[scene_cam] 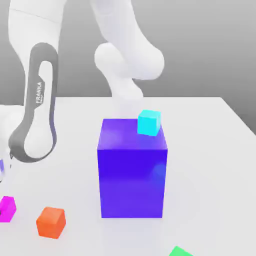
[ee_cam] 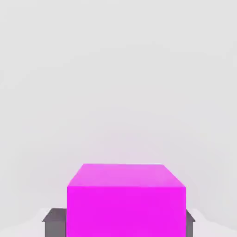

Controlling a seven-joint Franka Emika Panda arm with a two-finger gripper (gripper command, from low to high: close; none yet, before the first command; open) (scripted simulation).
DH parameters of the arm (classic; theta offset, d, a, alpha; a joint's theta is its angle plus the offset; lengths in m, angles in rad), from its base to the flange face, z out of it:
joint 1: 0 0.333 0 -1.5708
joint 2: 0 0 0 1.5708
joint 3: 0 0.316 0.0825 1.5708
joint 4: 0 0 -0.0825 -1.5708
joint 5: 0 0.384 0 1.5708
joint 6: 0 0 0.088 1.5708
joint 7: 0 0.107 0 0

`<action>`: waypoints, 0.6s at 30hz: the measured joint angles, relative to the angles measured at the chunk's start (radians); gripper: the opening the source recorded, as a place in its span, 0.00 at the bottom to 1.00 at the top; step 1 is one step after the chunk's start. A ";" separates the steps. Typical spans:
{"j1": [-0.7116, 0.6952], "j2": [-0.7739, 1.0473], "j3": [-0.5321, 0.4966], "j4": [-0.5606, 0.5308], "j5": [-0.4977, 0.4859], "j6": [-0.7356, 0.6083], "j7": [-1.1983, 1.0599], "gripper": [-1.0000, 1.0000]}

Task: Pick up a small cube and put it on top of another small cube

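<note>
Gripper (ee_cam: 126,221): fingers (ee_cam: 55,221) flank the small cube on both sides; whether they clamp it is unclear
Small cube (scene_cam: 7,208): on the table (scene_cam: 210,150), at the exterior view's left edge
Orange cube (scene_cam: 51,222): just beside it
Blue block (scene_cam: 132,175): mid-table, cyan cube (scene_cam: 149,122) on top

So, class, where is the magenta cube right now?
The magenta cube sits on the table at the exterior view's far left, beside the orange cube.

White table (scene_cam: 210,150) with blue block (scene_cam: 132,172), pink cube (scene_cam: 7,208), orange cube (scene_cam: 51,222).
</note>
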State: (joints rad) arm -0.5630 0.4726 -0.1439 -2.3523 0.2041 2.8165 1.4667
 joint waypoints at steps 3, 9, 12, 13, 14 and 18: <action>0.022 -0.084 -0.030 -0.019 -0.032 -0.066 0.024 0.00; 0.161 -0.167 0.065 0.003 -0.137 -0.170 -0.020 0.00; 0.241 -0.176 0.141 0.022 -0.182 -0.198 -0.065 0.00; 0.266 -0.179 0.165 0.028 -0.196 -0.206 -0.080 0.00; 0.291 -0.183 0.189 0.032 -0.209 -0.214 -0.094 0.00; 0.388 -0.195 0.282 0.047 -0.258 -0.240 -0.151 0.00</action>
State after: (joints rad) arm -0.1749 0.2772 0.1381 -2.3052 -0.0540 2.5763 1.3159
